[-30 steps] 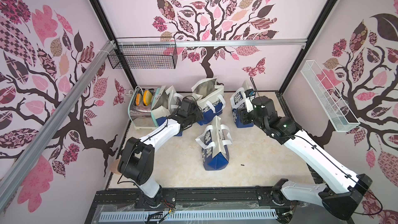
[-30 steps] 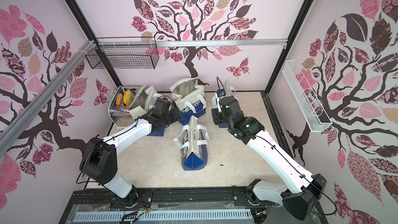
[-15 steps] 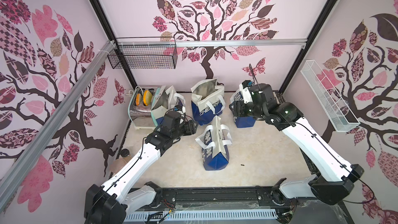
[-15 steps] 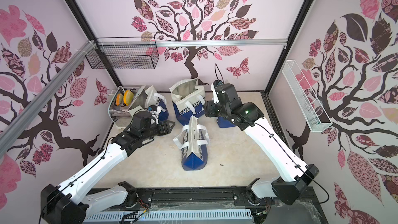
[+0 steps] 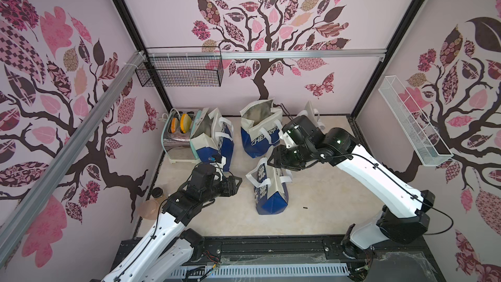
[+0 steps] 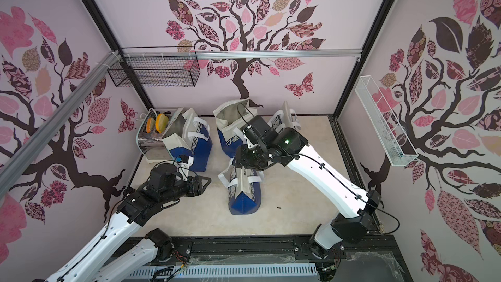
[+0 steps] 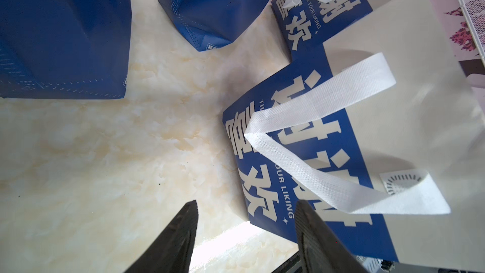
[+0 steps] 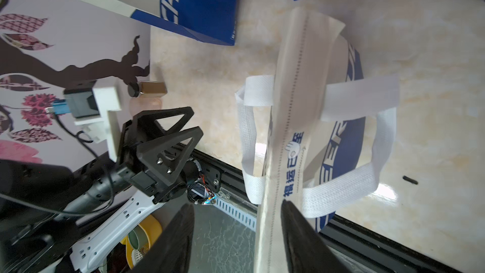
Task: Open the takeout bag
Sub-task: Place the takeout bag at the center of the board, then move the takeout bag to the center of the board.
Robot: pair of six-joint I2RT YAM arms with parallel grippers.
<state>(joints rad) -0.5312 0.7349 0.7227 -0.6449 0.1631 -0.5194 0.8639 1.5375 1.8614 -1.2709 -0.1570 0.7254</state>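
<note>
The takeout bag (image 5: 271, 199) stands at the middle of the table (image 5: 325, 199), with 3 other bags (image 5: 214, 142) behind it. Its top seam (image 8: 288, 101) is pressed flat; 2 white handles (image 8: 380, 137) droop at its sides. The approach is judged to be in hand. The right gripper (image 8: 236, 206) is held part open over the seam, nothing gripped. The left gripper (image 7: 246, 206) is held part open beside the bag, empty. Next, opposite walls must be gripped and drawn apart.

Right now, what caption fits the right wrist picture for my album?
Open right gripper poised over the shut bag's folded top, with the open left gripper beside it.
</note>
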